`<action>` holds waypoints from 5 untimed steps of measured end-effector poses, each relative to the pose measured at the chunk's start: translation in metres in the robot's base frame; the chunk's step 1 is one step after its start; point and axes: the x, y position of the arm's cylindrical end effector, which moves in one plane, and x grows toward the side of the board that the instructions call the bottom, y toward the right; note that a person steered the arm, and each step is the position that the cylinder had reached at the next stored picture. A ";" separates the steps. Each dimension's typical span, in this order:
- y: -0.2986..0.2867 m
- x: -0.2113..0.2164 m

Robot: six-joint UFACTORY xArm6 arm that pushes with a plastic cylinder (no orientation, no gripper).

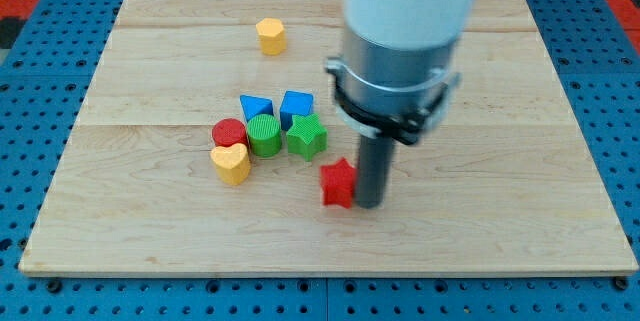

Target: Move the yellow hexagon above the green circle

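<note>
The yellow hexagon stands alone near the view's top, left of centre. The green circle sits in a cluster at the board's middle, well below the hexagon. My tip rests on the board at the view's lower middle, touching the right side of a red star. The tip is right of and below the cluster, far from the yellow hexagon.
Around the green circle: a blue triangle above it, a blue cube, a green star to its right, a red circle to its left, a yellow heart lower left. The wooden board lies on a blue pegboard.
</note>
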 end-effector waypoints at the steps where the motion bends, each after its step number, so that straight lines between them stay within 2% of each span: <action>1: -0.033 -0.025; 2: -0.064 -0.026; 3: -0.064 -0.021; 4: 0.000 -0.059; 5: 0.069 -0.131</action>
